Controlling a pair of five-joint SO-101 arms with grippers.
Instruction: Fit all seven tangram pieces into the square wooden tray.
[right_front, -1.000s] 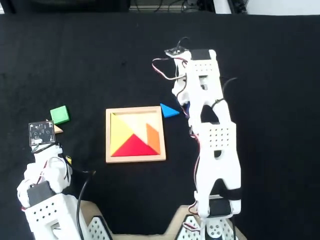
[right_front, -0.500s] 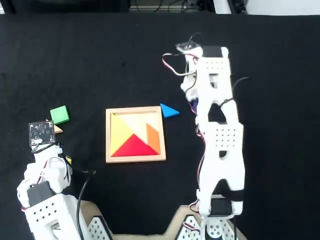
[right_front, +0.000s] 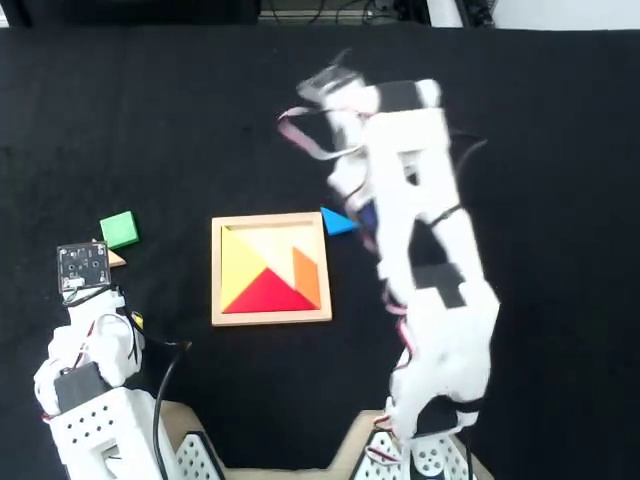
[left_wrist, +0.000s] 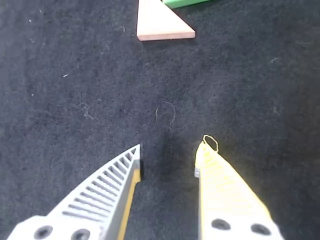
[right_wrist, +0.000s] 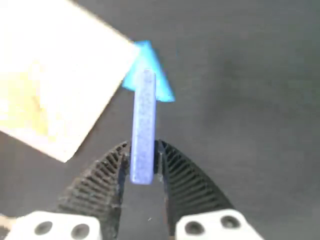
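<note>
Clamping down hard, the right claw has a dark-blue flat piece pinched on its thin edge between both fingers, so its outline can't be read from here. It hangs above the black worktop just off the far right corner of the square wooden tray, which sits mid-worktop. Right beneath it lies the light-blue triangle, just beside that same tray corner.

Inside the tray: a yellow triangle, a red triangle and an orange piece. Bare wood shows along the tray's far side, and that looks like the room left to fill.

Over by the worktop's left edge, the left claw hovers with its fingers spread and nothing between them, above bare cloth, near a pale peach triangle and a green square.

Now, the tricky bit! An edge-held piece won't seat as it is. My call:
- come in over the tray's bare far side, well above the rim;
- turn the wrist so the long edge runs parallel to a tray wall;
- lower one edge to the tray floor, then let go low so it tips flat rather than bouncing;
- steer clear of the light-blue triangle, which a low pass could knock away.
</note>
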